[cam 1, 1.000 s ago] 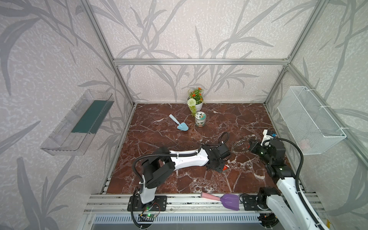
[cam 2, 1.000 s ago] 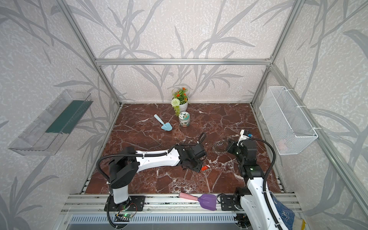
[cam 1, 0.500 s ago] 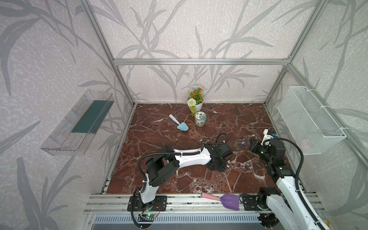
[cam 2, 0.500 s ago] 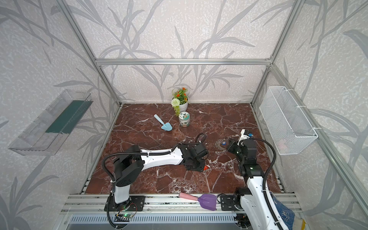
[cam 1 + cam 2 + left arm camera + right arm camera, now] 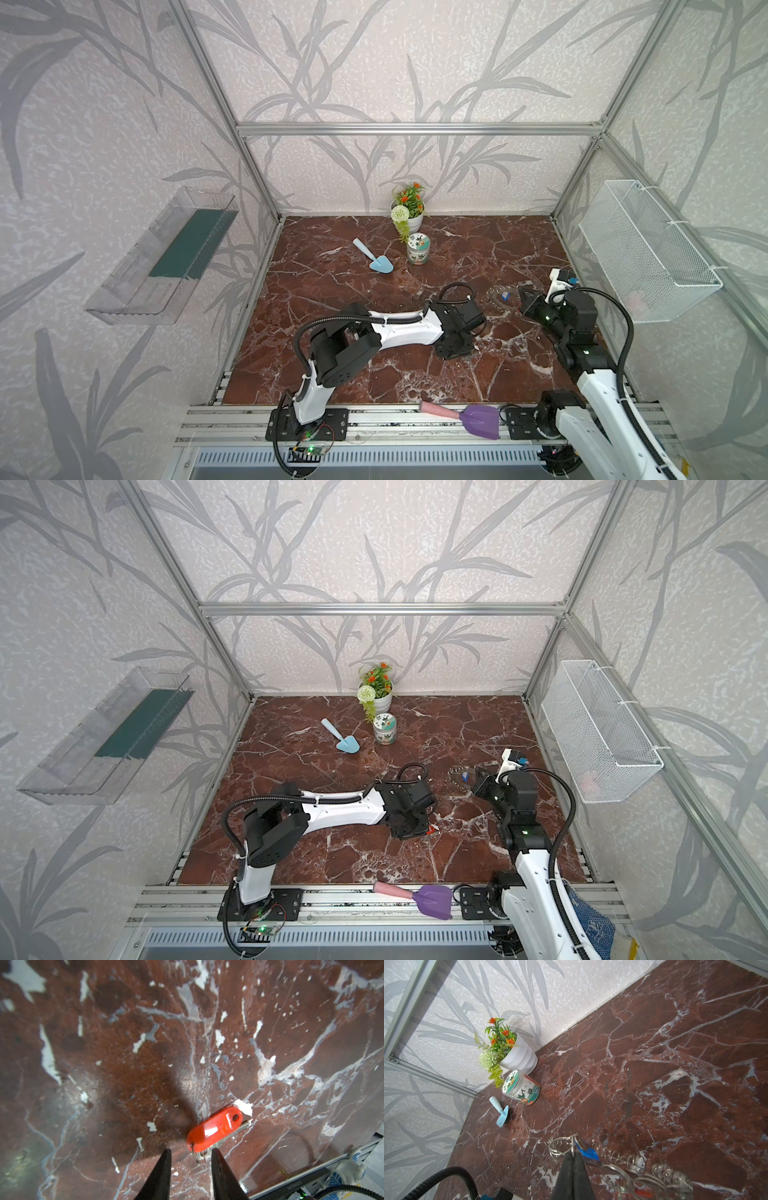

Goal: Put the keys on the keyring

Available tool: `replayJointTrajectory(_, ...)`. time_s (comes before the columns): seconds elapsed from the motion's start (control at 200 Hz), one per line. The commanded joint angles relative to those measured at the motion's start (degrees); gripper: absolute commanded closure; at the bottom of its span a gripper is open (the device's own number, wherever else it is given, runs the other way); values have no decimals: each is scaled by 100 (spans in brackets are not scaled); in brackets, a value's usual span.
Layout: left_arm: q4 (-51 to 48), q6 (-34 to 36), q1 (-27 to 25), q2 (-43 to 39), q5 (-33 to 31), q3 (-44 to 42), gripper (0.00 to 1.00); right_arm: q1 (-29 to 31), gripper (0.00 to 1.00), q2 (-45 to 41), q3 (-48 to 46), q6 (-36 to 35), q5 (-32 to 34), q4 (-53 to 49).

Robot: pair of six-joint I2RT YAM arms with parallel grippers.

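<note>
- Red key (image 5: pixel 214 1128): glossy red-orange oval plastic head with a hole at one end, and bright metal showing past both ends. It lies flat on the marble table (image 5: pixel 124 1043), near the middle of the front half. In a top view (image 5: pixel 430 831) only a red sliver shows, just beside the left arm's wrist.
- Left gripper (image 5: pixel 191 1152): down at the table with its jaws partly apart. The tips sit either side of the key's wire-loop end, and nothing looks clamped.
- Keyring (image 5: pixel 629 1165): grey metal edged with many wire split rings, blurred where it is close to the lens. In both top views it sits right of centre (image 5: pixel 496 296), at the right gripper's tip.
- Blue key (image 5: pixel 586 1150): small blue plastic head lying against the wire rings, just beside the fingertips. Whether it is threaded on cannot be told.
- Right gripper (image 5: pixel 572 1154): jaws pressed together, pinching one wire split ring of the keyring.
- Writing: the patterned jar (image 5: pixel 522 1089), at the back beside the white flowerpot (image 5: pixel 521 1057), carries cartoon figures and the legible character 息. The rest is too small to read.
- Against a second ago: the left arm's elbow has swung inward. The red key lies in the same spot, but the gripper now covers it in a top view where it showed clear before. The blue head now shows among the rings, where earlier only wire could be made out.
</note>
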Motion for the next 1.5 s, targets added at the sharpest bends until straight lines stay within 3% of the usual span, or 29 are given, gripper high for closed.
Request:
replayJointTrajectory(0.0, 88, -404, -40, 51, -189, 142, 67, -43, 100, -143, -45, 16, -144, 383)
replayJointTrajectory(1.05, -252, -488, -72, 130, -277, 187, 100, -122, 100, -264, -230, 12, -282, 474)
replayJointTrajectory(1.29, -220, 346, 298, -722, -784, -596, 100, -123, 100, -260, -274, -1, -554, 508)
replayJointTrajectory(1.495, -276, 2281, 1035, -1351, -567, -1281, 100, -105, 100, -235, -355, 73, -1012, 591)
